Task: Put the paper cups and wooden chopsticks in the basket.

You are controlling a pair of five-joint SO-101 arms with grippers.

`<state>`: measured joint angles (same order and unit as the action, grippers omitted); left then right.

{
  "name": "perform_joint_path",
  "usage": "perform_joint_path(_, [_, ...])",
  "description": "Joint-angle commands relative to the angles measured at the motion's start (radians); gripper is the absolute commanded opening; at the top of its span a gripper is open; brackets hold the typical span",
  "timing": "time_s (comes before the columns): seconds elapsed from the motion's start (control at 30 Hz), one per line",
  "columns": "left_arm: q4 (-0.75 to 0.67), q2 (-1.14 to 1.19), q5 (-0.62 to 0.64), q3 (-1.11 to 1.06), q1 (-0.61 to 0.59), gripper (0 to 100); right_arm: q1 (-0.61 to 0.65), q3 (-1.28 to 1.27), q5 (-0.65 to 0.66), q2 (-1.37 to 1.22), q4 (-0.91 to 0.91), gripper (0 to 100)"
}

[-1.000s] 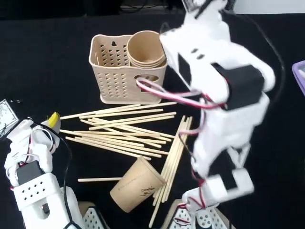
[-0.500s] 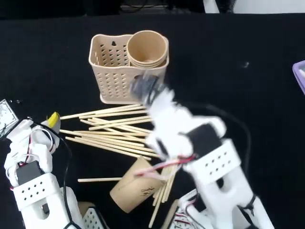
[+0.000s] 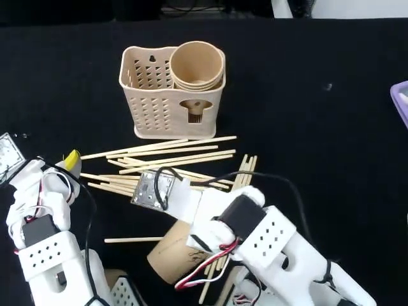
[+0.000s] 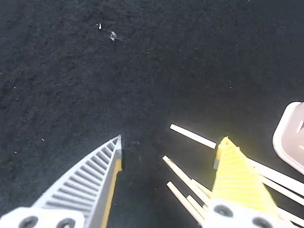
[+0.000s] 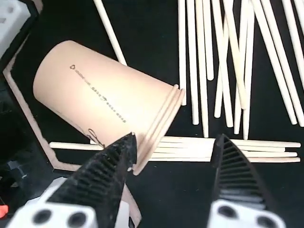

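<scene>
A beige perforated basket (image 3: pixel 159 102) stands at the back with a stack of paper cups (image 3: pixel 196 64) inside it. Many wooden chopsticks (image 3: pixel 172 167) lie scattered in front of it. Two nested paper cups lie on their side near the front edge, partly under the right arm. In the right wrist view my right gripper (image 5: pixel 175 145) is open just above the rim of those cups (image 5: pixel 99 102), one finger at the rim, the other over the chopsticks (image 5: pixel 228 61). My left gripper (image 4: pixel 172 140) is open at the front left, over the chopsticks' left ends (image 4: pixel 190 136).
A purple object (image 3: pixel 401 102) pokes in at the right edge. Black cloth covers the table, with free room to the right of the basket. The arm bases (image 3: pixel 121 290) stand at the front edge. A basket corner (image 4: pixel 290 137) shows in the left wrist view.
The right arm swung down from over the basket to the front, and now sits low over the lying cups. The left arm has not moved.
</scene>
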<state>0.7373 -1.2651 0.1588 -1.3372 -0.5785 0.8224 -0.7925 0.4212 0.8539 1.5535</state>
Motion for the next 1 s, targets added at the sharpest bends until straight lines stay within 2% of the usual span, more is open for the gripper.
perform_joint_path(0.0, [-0.017,-0.015,0.003,0.048,0.004,31,0.015,-0.015,-0.008,0.027,0.008,26.9])
perform_joint_path(0.23, [-0.017,-0.015,0.003,0.048,0.004,31,0.003,-0.025,-0.008,0.018,0.006,26.9])
perform_joint_path(0.53, [-0.017,-0.015,0.003,0.048,0.002,31,-0.048,0.025,-0.008,-0.262,0.0,26.9])
perform_joint_path(0.7, [-0.017,-0.015,0.003,0.048,0.002,31,-0.052,0.028,-0.006,-0.28,0.0,26.4])
perform_joint_path(0.77, [-0.017,-0.015,0.003,0.048,0.001,31,-0.051,0.028,-0.006,-0.271,0.0,21.8])
perform_joint_path(0.93, [-0.017,-0.015,0.003,0.048,0.001,31,-0.055,0.031,-0.006,-0.243,0.0,1.3])
perform_joint_path(0.97, [-0.017,-0.015,0.003,0.048,0.001,31,-0.055,0.031,-0.006,-0.234,0.002,1.0])
